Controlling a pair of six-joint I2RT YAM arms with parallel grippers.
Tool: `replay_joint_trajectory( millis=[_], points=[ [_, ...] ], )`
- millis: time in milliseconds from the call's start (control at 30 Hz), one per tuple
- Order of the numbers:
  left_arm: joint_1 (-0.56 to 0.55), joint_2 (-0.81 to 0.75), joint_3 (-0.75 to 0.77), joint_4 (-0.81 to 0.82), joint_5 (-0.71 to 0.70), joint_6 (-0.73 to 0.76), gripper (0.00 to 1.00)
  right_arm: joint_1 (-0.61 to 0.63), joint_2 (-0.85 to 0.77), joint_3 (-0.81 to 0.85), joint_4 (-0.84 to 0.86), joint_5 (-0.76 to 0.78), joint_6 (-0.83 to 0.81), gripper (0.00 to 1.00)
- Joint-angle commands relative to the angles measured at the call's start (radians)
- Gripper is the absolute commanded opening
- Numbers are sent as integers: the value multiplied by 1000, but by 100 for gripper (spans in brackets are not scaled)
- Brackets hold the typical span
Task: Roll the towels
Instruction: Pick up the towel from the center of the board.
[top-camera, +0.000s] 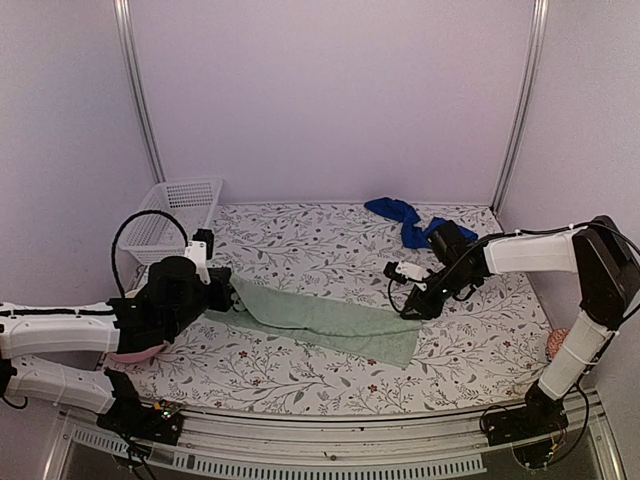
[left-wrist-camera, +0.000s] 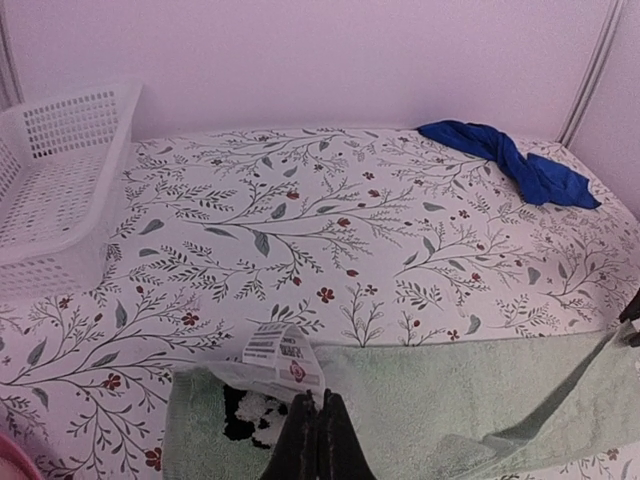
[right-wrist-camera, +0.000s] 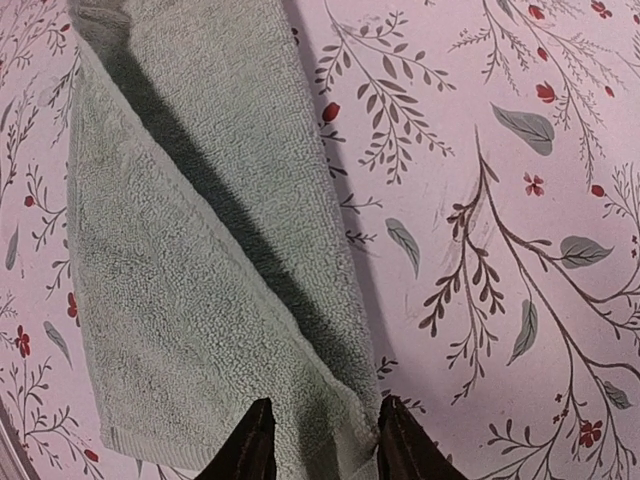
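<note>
The sage-green towel (top-camera: 330, 320) is stretched out across the front middle of the floral table, its left end lifted and one long edge partly folded over. My left gripper (top-camera: 226, 290) is shut on the towel's left end; in the left wrist view my gripper (left-wrist-camera: 320, 440) pinches the cloth (left-wrist-camera: 460, 400) just below its white label (left-wrist-camera: 282, 358). My right gripper (top-camera: 410, 305) is open over the towel's right end; in the right wrist view my gripper (right-wrist-camera: 327, 450) straddles a folded corner of the towel (right-wrist-camera: 200, 300). The blue towel (top-camera: 402, 216) lies bunched at the back right, also in the left wrist view (left-wrist-camera: 520, 165).
A white plastic basket (top-camera: 180, 205) stands at the back left, also in the left wrist view (left-wrist-camera: 60, 180). A pinkish ball (top-camera: 558, 343) lies at the table's right edge. A pink object (top-camera: 135, 352) shows under my left arm. Walls close in the back and sides.
</note>
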Motion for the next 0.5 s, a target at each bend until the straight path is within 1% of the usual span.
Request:
replay_joint_trajectory(
  millis=[0, 100, 200, 267, 333, 467],
  points=[
    [11, -8, -14, 25, -2, -14, 0, -2, 24, 13, -16, 5, -12, 34],
    [11, -1, -19, 25, 4, -20, 0, -2, 28, 14, -16, 13, -12, 24],
    [11, 12, -18, 14, 9, -29, 0, -2, 21, 15, -16, 31, -11, 5],
    [10, 21, -17, 1, 10, -39, 0, -6, 9, 15, -13, 57, -13, 3],
    [11, 31, -12, -15, 12, -48, 0, -20, -9, 14, 0, 101, -7, 2],
    [11, 56, 10, -69, 19, -86, 0, -60, -79, -13, 77, 217, 20, 2]
  ],
)
